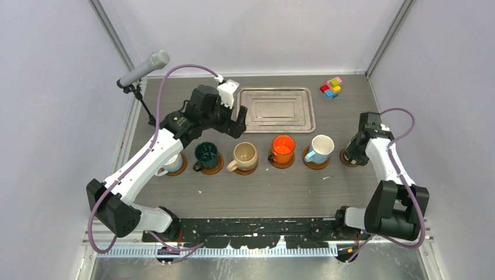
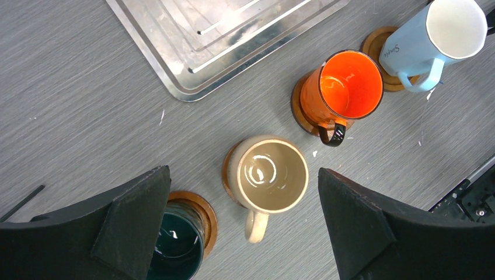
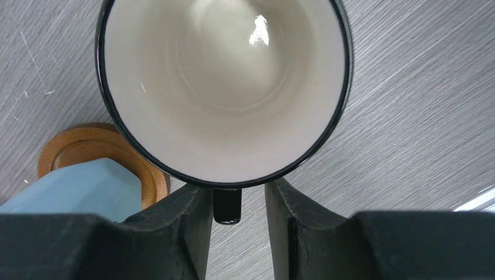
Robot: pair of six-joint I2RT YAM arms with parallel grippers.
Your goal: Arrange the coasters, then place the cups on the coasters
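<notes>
Left arm (image 1: 146, 157) reaches far from its near-left base, elbow bent. The left gripper (image 2: 243, 175) slants down to the right, behind the beige cup (image 1: 245, 154), with its jaws spread wide and nothing held. Right arm (image 1: 385, 163) folds up at the right side, wrist down. The right gripper (image 3: 238, 186) straddles the black handle of a black-rimmed white cup (image 3: 225, 76); its jaws are closing, with a gap showing on one side of the handle. One silver tray (image 1: 251, 111) lies far centre on the grey table (image 1: 262, 198). There are six cups in a left-to-right row mid-table: whitish cup (image 1: 173, 164), dark green cup (image 1: 206, 153), the beige cup, orange cup (image 1: 283, 146), light blue cup (image 1: 321, 146), then the black-rimmed one at the right end. There are six coasters. Five are under the first five cups, e.g. the green cup's coaster (image 1: 217, 168). The sixth coaster (image 1: 347, 162) shows only as a brown edge below the right gripper, so I cannot tell how the cup sits on it. One cluster of coloured blocks (image 1: 331, 87) sits far right, too small to count.
</notes>
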